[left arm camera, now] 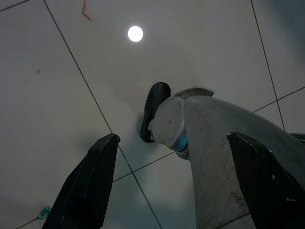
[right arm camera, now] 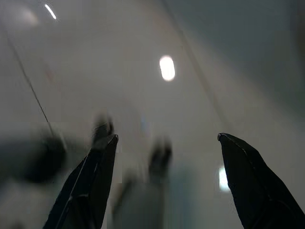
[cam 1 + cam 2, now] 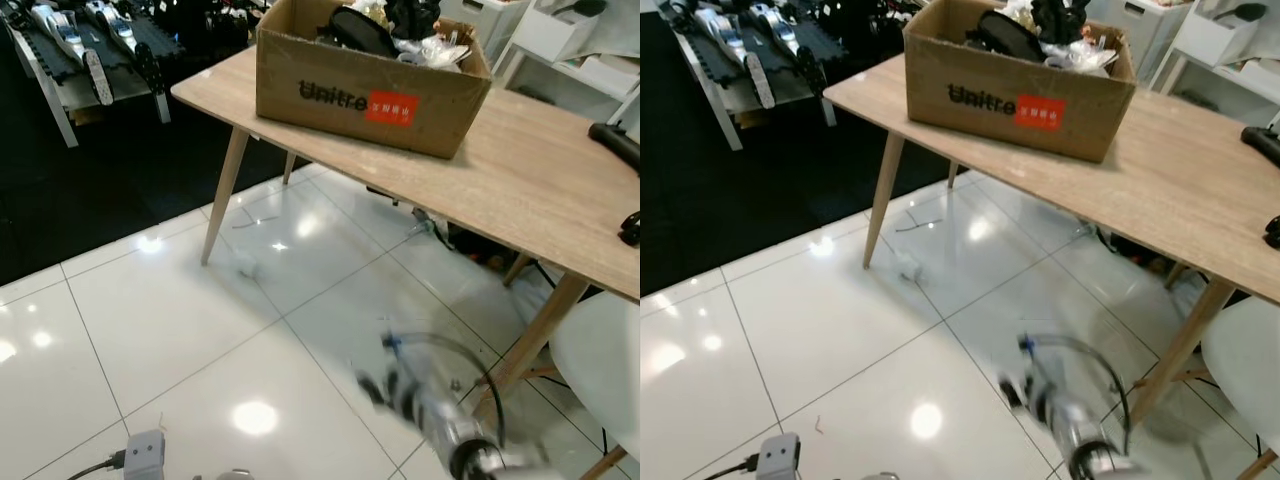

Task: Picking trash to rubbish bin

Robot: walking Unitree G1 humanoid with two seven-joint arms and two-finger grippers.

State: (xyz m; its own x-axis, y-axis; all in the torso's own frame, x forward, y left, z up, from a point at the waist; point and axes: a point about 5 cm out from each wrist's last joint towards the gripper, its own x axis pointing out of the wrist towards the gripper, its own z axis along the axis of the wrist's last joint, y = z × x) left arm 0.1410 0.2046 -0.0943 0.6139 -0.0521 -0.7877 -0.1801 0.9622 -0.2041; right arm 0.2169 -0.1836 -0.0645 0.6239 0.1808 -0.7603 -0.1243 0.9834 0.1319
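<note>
Covering the lower part of both head views, floor: glossy white tiles (image 3: pixel 170 330) with dark grout lines and bright light reflections; a black floor area lies beyond them at the far left.
Table: light wooden table (image 3: pixel 540 170) on slanted legs, standing over the tiles and running toward the robot's right.
Chair: a white chair seat (image 3: pixel 600 360) on wooden legs, just beside the table's near leg on the right.
Rack: a white-framed stand with black and silver hardware (image 3: pixel 85 45) on the black floor, far left.
Box: brown cardboard box (image 3: pixel 370 95) printed "Unitre" with a red label, sitting on the table, packed with black and white items.
Right arm: a blurred silver arm (image 3: pixel 430 400) with a looping cable, low in the head views near the table leg.
Right gripper (image 2: pixel 167 181): fingers spread wide over the tiles, nothing between them; the wrist picture is blurred.
Left gripper (image 1: pixel 176 181): fingers spread wide, empty, hanging above the tiles beside the robot's grey leg and black foot (image 1: pixel 155 109).
Trash: a small pale crumpled scrap (image 3: pixel 246 266) on the tiles near the table's far leg, well apart from both grippers.
Part of the left arm: grey block (image 3: pixel 145 452) with a black cord, above the tiles.
</note>
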